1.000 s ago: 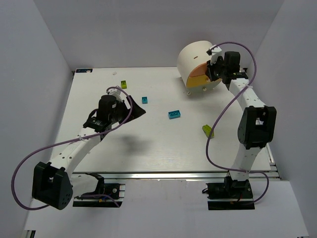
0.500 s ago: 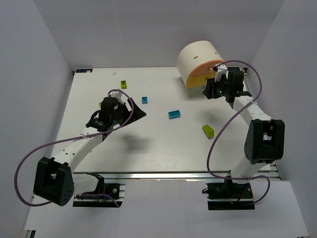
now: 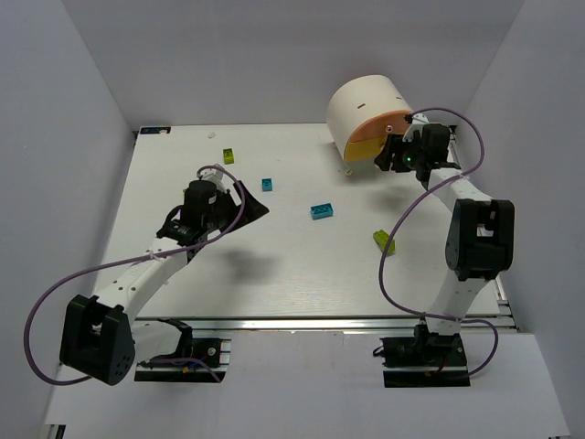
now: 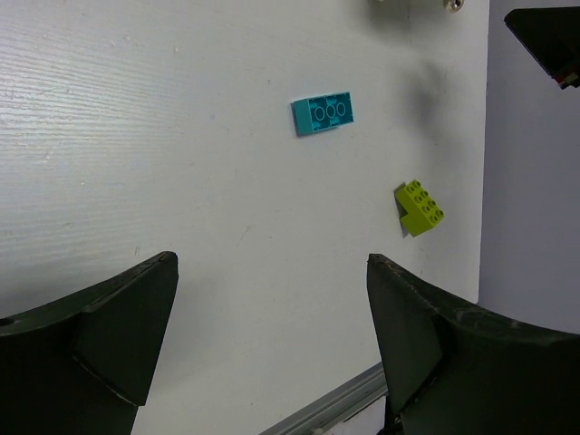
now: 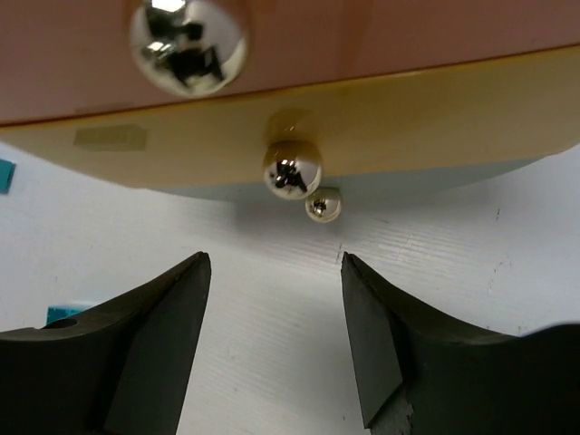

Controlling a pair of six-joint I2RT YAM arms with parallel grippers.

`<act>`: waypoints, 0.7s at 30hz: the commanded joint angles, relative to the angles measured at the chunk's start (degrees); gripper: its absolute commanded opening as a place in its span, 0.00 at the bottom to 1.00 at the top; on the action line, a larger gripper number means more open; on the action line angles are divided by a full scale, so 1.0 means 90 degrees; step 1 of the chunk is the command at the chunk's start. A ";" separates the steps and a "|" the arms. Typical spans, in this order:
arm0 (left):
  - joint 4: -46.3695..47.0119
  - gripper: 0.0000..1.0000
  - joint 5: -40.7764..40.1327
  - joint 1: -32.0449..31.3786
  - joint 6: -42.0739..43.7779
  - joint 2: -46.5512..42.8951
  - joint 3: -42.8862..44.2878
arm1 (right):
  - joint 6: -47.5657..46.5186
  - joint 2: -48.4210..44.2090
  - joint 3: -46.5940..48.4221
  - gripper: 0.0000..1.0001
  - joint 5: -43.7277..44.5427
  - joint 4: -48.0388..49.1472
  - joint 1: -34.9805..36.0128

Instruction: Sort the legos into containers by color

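The right fingers [image 3: 393, 157] stand open and empty just in front of the knobs on the orange and yellow drawers [image 3: 377, 131], at the far right of the counter [image 3: 274, 265]. The left fingers [image 3: 254, 201] hang wide open, holding nothing. A cyan lego [image 3: 321, 211] and a lime lego [image 3: 384, 241] lie loose between the arms.

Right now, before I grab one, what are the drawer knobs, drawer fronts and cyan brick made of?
The knobs look like polished metal or chromed plastic: mirror-bright, with dark reflections. The drawer fronts look smooth and glossy, painted wood or plastic; I cannot tell which. The cyan brick looks like moulded plastic: hollow underside with round tubes, even colour.
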 commanded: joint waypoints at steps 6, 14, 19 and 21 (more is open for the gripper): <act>-0.0032 0.95 -0.0253 0.0021 -0.0031 -0.0373 -0.0055 | 0.0472 0.0451 0.0686 0.63 -0.0076 0.0953 -0.0027; -0.0149 0.95 -0.0321 0.0021 -0.0041 -0.0471 -0.0026 | 0.0511 0.0832 0.1058 0.58 -0.0232 0.1148 -0.0008; -0.0217 0.95 -0.0370 0.0021 -0.0031 -0.0569 -0.0036 | 0.0414 0.0900 0.1000 0.43 -0.0417 0.1227 -0.0008; -0.0246 0.95 -0.0409 0.0021 -0.0031 -0.0588 -0.0036 | 0.0394 0.0861 0.0941 0.33 -0.0545 0.1285 -0.0018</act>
